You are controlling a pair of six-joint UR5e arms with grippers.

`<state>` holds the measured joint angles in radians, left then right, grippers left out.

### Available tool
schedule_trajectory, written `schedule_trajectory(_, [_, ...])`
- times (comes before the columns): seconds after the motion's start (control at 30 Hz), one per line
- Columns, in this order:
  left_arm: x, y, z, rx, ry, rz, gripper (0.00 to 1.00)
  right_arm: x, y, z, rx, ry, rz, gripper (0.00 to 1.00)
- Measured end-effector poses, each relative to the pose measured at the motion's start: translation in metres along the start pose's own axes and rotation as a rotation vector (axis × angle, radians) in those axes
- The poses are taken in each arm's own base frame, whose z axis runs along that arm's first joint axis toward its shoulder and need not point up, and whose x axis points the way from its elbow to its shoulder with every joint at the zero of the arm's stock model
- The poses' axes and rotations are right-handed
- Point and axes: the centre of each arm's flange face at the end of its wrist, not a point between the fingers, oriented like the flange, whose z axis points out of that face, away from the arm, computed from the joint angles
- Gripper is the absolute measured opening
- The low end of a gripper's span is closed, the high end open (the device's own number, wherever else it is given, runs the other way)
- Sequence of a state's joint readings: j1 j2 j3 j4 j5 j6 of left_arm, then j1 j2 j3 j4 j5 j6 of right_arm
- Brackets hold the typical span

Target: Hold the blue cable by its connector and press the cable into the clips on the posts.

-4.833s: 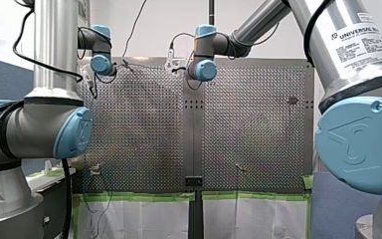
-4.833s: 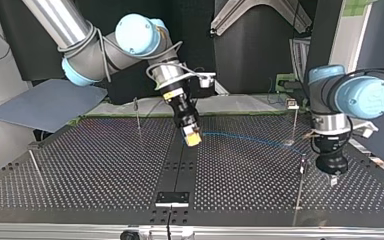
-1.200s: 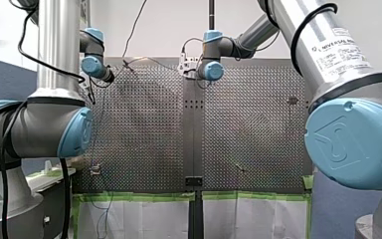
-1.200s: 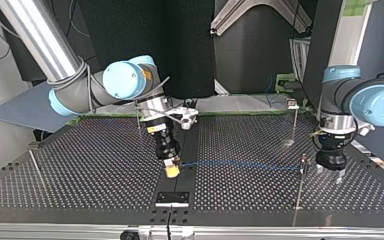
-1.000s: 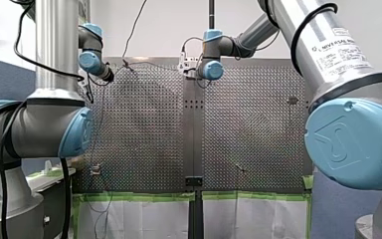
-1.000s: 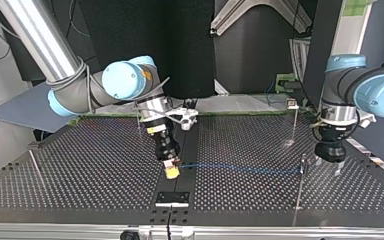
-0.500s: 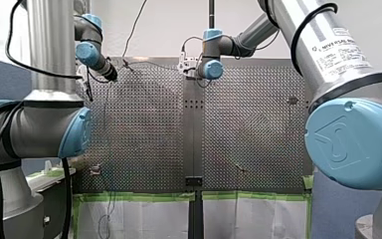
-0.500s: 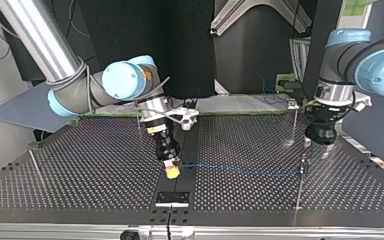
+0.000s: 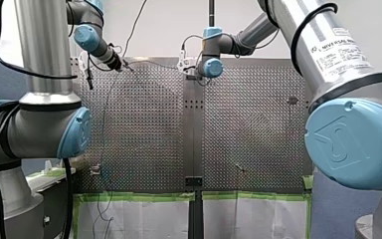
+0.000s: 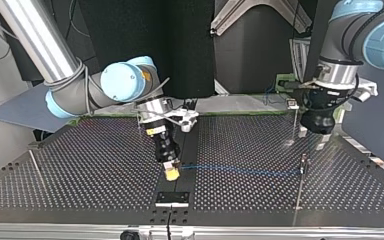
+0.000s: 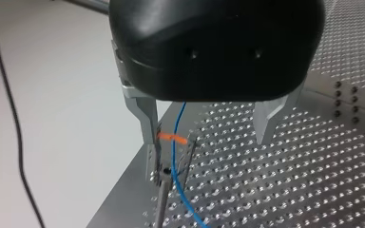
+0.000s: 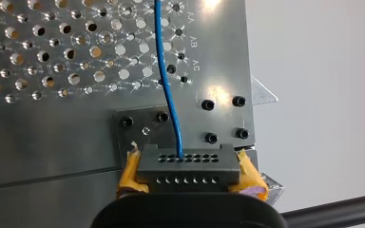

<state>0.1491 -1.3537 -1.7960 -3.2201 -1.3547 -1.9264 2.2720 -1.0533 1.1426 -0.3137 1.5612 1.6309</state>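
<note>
right wrist view: my right claw [image 12: 188,176] pinches the dark connector [image 12: 188,164] between its yellow pads [image 12: 129,173], and the blue cable [image 12: 166,85] runs straight ahead of it over the holed table [image 12: 38,57]. left wrist view: my left claw [image 11: 209,126] is spread, holding nothing. the cable passes between its 2 fingers, close beside 1, at the clip [image 11: 171,142] atop a post [image 11: 159,209].

Bright, even room light. Front view: pale wall [image 9: 169,25] behind, moiré across the perforated surface [image 9: 144,124]. Top view: dark backdrop [image 10: 190,45], dull sheen on surface. Right wrist view: hot glare spots beside blue cable [image 12: 164,71]. Left wrist view: hole rims glint.
</note>
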Motion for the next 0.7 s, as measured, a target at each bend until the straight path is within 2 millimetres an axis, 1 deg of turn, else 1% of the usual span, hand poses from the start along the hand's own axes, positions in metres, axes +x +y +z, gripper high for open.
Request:
schedule_trajectory(0.23, [-0.005,-0.005,-0.003,-0.009,0.003,0.06,1.0,0.0,0.002,0.0,-0.004,-0.002,-0.001,0.0])
schedule_trajectory(0.43, [-0.008,-0.005,0.0,-0.034,-0.02,0.118,1.0,0.0,0.002,0.0,-0.004,-0.002,-0.001,0.0])
schedule_trajectory(0.7, [-0.014,-0.007,0.004,-0.017,-0.063,0.204,1.0,0.0,0.001,0.0,-0.004,-0.003,0.0,0.0])
